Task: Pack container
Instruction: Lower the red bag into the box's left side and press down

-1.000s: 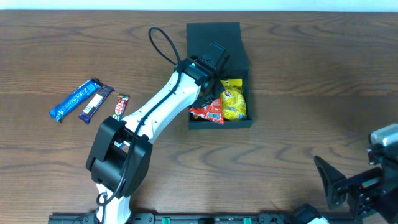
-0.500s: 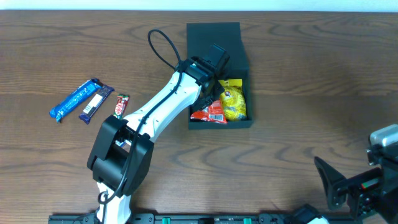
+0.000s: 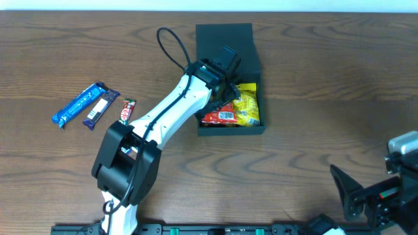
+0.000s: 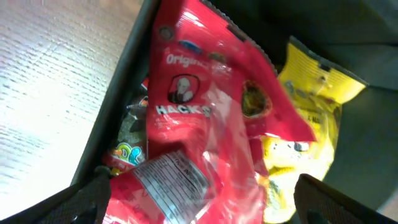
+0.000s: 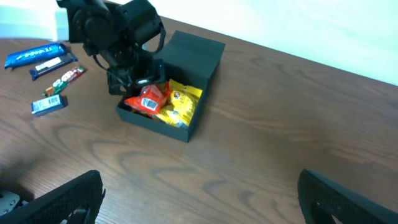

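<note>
The container (image 3: pixel 225 39) is a dark square box with its flap lid folded back, near the table's far middle. A red snack packet (image 3: pixel 219 117) and a yellow packet (image 3: pixel 248 108) lie inside it. My left gripper (image 3: pixel 225 91) hangs over the box's left half. In the left wrist view it (image 4: pixel 205 194) is open, its fingers wide apart on either side of the red packet (image 4: pixel 199 118), which lies loose beside the yellow packet (image 4: pixel 311 106). My right gripper (image 5: pixel 202 193) stands open over bare table near the front right, far from the container (image 5: pixel 193 53).
Three bars lie in a row at the left: a blue one (image 3: pixel 78 104), a dark purple one (image 3: pixel 101 108) and a small red one (image 3: pixel 127 111). A small blue packet (image 5: pixel 48 104) lies near them. The left arm (image 3: pixel 163 117) stretches diagonally towards the box.
My left gripper has opened and let go of the red packet, which has dropped flatter into the box. The right arm has not moved.
</note>
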Controlling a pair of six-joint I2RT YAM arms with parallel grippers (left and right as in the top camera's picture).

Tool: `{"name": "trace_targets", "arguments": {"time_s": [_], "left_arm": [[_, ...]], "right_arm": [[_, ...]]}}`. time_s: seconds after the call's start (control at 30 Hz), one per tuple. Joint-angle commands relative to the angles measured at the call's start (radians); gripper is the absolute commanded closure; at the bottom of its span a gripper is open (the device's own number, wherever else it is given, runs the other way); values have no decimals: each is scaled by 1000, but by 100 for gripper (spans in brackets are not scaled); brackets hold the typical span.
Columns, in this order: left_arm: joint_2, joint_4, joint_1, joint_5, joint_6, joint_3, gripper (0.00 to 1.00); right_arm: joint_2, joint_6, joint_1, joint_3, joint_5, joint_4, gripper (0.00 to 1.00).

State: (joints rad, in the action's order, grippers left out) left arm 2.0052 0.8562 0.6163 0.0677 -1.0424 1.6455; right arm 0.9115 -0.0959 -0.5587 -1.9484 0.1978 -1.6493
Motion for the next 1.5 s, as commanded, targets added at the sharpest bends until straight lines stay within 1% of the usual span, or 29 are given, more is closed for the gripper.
{"name": "trace_targets", "arguments": {"time_s": [0.0, 0.1, 0.13, 0.17, 0.2, 0.23, 0.3, 0.37, 0.43, 0.5, 0.67, 0.83, 0.93, 1.03, 1.1, 1.2, 1.3, 1.37, 1.47], "left_arm": [[1, 21, 0, -20, 85, 85, 5], [-13, 48, 0, -24, 151, 150, 0], [-19, 52, 0, -24, 174, 167, 12], [-25, 52, 0, -24, 210, 184, 36], [-31, 52, 0, -26, 240, 195, 83], [-34, 53, 0, -29, 266, 201, 94], [-35, 70, 0, -32, 312, 201, 94], [-30, 114, 0, -75, 319, 191, 94], [-29, 126, 0, -113, 354, 158, 94], [-29, 119, 0, -108, 387, 123, 94], [-29, 18, 9, -17, 445, -11, 94], [-29, -92, 20, -10, 444, -97, 94], [-33, -113, 20, 15, 445, -92, 94], [-54, -108, 20, 6, 446, -66, 94], [-86, -108, 20, -5, 467, -48, 94], [-142, -109, 20, -45, 467, -40, 94], [-190, -122, 20, -50, 472, -40, 94], [-194, -130, 22, -50, 486, -40, 94], [-153, -123, 27, -47, 486, -43, 94]], "right_arm": [[3, -12, -4, -1, 1, -1, 1], [3, -12, -4, -1, 0, -1, 1], [3, -12, -4, -1, 1, -2, 1], [3, -12, -4, -1, 1, -2, 1], [3, -12, -4, -1, 1, -1, 1], [3, -12, -4, -1, 0, -1, 1], [3, -12, -4, -1, 0, -6, 1], [3, -12, -4, -1, 1, -10, 1], [3, -12, -4, -1, 1, -12, 1], [3, -12, -4, -1, 1, -11, 1], [3, -12, -4, -1, 8, 2, 1], [3, -12, -4, -1, 8, 7, 1], [3, -12, -4, -1, 8, 7, 1], [3, -12, -4, -1, 8, 6, 1], [3, -12, -4, -1, 8, 6, 1], [3, -12, -4, -1, 8, -1, 1], [3, -12, -4, -1, 8, -7, 1], [3, -11, -4, -1, 8, -7, 1], [3, -12, -4, -1, 8, -8, 1]]}}
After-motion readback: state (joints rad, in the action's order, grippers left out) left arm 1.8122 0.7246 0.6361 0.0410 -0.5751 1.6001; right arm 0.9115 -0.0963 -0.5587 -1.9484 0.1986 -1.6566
